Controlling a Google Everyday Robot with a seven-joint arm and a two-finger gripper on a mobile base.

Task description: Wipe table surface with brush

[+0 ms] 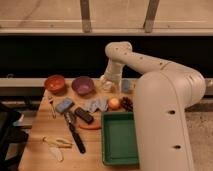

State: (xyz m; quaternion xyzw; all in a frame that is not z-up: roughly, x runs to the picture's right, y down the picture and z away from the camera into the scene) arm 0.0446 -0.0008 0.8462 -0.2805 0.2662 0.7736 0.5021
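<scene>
Gripper: sat at far edge beside purple bowl. Brush: black block, carrot stick crowded one side; you had bare table surface on the other.

Arm hides the green tray's right edge — pincer by purple bowl.

A pale window band spans the top, divided by two grey vertical posts. Below it run a black wall panel and a grey ledge. The light tan wooden table surface stands in front. Grey speckled floor shows at the right.
</scene>
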